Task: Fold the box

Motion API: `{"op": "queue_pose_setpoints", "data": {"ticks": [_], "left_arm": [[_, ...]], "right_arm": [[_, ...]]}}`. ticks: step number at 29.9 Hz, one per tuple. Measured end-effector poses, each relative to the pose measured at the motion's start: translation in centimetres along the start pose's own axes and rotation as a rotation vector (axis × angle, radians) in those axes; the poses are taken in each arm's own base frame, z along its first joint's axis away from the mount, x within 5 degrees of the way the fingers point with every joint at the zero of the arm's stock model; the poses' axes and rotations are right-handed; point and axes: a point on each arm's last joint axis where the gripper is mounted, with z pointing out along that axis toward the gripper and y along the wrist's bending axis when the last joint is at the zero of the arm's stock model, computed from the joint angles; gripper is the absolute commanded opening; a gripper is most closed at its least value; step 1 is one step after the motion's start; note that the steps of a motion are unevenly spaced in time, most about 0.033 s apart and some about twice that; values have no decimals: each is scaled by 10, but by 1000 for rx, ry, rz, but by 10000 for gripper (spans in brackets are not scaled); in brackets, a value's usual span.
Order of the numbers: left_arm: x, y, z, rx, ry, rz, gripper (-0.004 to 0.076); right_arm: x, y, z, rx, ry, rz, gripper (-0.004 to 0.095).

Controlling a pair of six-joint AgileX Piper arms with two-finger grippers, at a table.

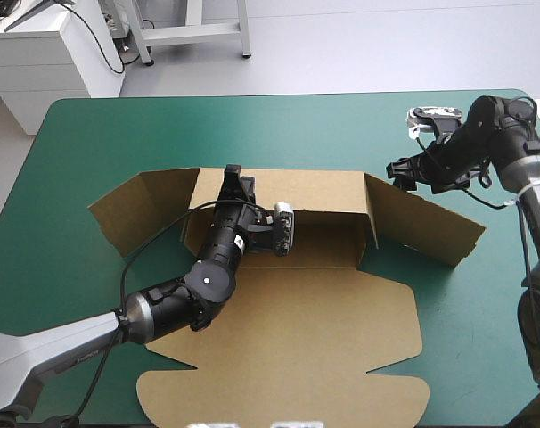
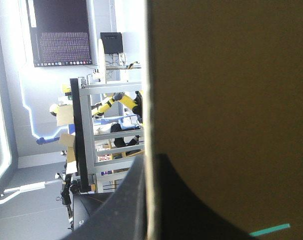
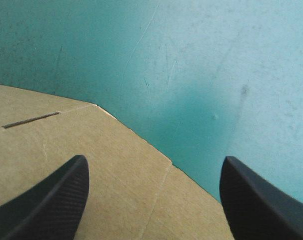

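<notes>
High view, box [image 1: 323, 330]: brown, centre to lower frame, back wall up, side flaps splayed on the cover [image 1: 252, 125].
High view, left gripper [image 1: 233, 175]: mid-frame, at the back wall's top edge.
High view, right gripper [image 1: 397, 169]: upper right, above the right flap.
Left wrist view: fingers pinched tight, box edge between them.
Right wrist view: fingers wide apart, flap corner beneath, cover ahead.

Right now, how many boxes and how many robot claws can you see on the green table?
Brown box: 1
Black claws: 2, the left claw and the right claw
Total: 3
</notes>
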Motion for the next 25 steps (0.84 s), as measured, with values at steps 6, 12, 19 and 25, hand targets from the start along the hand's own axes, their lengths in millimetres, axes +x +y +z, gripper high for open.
{"op": "queue_pose_setpoints", "data": {"ticks": [6, 12, 19, 25], "left_arm": [[0, 0, 0, 1, -3, 0, -10], [0, 0, 0, -1, 0, 1, -10], [-1, 3, 0, -5, 1, -13, -10], [-5, 18, 1, -35, -6, -52, -10]], "right_arm": [[15, 4, -17, 6, -16, -29, 667], [20, 5, -21, 7, -15, -34, 667], [20, 5, -21, 7, -14, -33, 666], [20, 5, -21, 6, -15, -33, 666]]}}
